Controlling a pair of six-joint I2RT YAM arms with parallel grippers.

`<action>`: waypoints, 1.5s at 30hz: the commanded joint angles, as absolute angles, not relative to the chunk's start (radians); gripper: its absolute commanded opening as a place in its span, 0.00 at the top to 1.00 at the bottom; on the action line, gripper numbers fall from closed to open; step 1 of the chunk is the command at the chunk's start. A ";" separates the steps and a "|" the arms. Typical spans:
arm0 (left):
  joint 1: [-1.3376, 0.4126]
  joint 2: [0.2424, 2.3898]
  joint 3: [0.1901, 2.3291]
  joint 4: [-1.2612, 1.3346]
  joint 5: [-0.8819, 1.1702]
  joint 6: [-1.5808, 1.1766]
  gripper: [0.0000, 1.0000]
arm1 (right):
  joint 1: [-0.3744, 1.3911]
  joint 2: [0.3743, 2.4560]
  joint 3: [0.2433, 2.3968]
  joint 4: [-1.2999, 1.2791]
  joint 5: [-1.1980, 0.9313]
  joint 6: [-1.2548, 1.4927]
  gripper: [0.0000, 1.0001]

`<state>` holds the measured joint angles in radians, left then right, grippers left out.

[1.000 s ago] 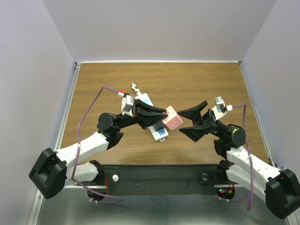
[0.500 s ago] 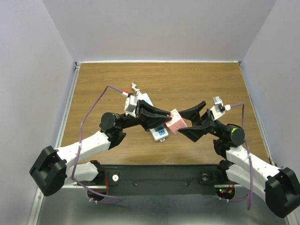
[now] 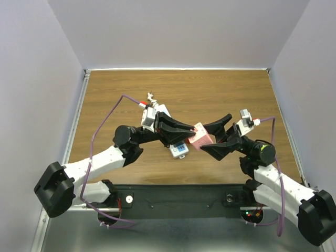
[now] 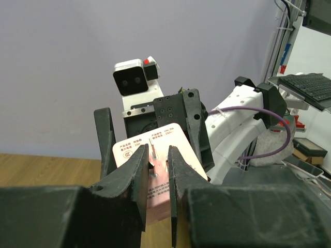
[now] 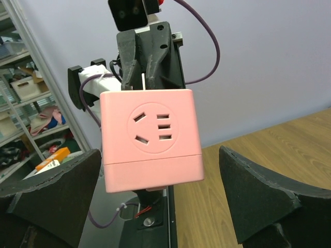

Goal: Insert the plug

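Clutter on the wooden table (image 3: 236,89) is sparse. A white power strip (image 3: 178,149) with a blue patch lies at 7 o'clock from the pink cube plug (image 3: 201,137). The left gripper (image 3: 189,132) covers the strip's middle, and a white end shows again at 10 o'clock. A knotted white cord (image 3: 151,96) lies just beyond that end.

The plug is held off the table between the two arms, above the near half of the board. The left gripper is clamped on it. In the left wrist view its fingers (image 4: 138,173) pinch the labelled face, with the metal pins showing in the narrow gap between them. The label's print is too small to read.

The right gripper (image 3: 206,138) stands spread wide at 3 o'clock from the plug. In the right wrist view its fingers (image 5: 49,194) flank the socket face at 8 and 4 o'clock, the left one almost touching its edge, the right one clearly apart from it. From overhead the black fingers overlap the plug, so its edges are hard to trace.
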<state>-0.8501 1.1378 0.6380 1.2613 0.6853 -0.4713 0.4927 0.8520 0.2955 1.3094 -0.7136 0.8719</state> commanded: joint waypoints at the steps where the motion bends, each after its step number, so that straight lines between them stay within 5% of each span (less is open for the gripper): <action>1: -0.857 1.144 0.709 1.753 0.690 -0.454 1.00 | 0.505 0.827 0.295 1.818 -0.729 0.888 0.00; 7: -0.861 1.184 0.730 1.752 0.707 -0.454 1.00 | 0.506 0.810 0.284 1.819 -0.718 0.868 0.07; 11: -0.861 1.210 0.712 1.775 0.710 -0.457 1.00 | 0.505 0.773 0.258 1.818 -0.663 0.827 0.33; 19: -0.862 1.186 0.615 1.662 0.672 -0.391 1.00 | 0.505 0.784 0.258 1.810 -0.580 0.732 0.58; 20: -0.862 1.184 0.598 1.648 0.669 -0.377 0.99 | 0.506 0.798 0.271 1.792 -0.571 0.726 0.67; 22: -0.861 1.180 0.580 1.599 0.652 -0.359 0.91 | 0.506 0.833 0.302 1.757 -0.563 0.698 0.86; 24: -0.859 1.158 0.552 1.550 0.618 -0.335 0.66 | 0.505 0.894 0.357 1.705 -0.572 0.670 0.99; 31: -0.850 0.981 0.500 1.202 0.347 -0.198 0.25 | 0.505 1.009 0.550 1.452 -0.635 0.473 0.99; 40: -0.700 0.861 0.399 1.013 0.169 -0.261 0.18 | 0.503 1.077 0.776 0.887 -0.709 0.168 1.00; 45: -0.661 0.948 0.411 0.879 -0.038 -0.271 0.18 | 0.505 1.101 0.802 0.724 -0.409 0.086 1.00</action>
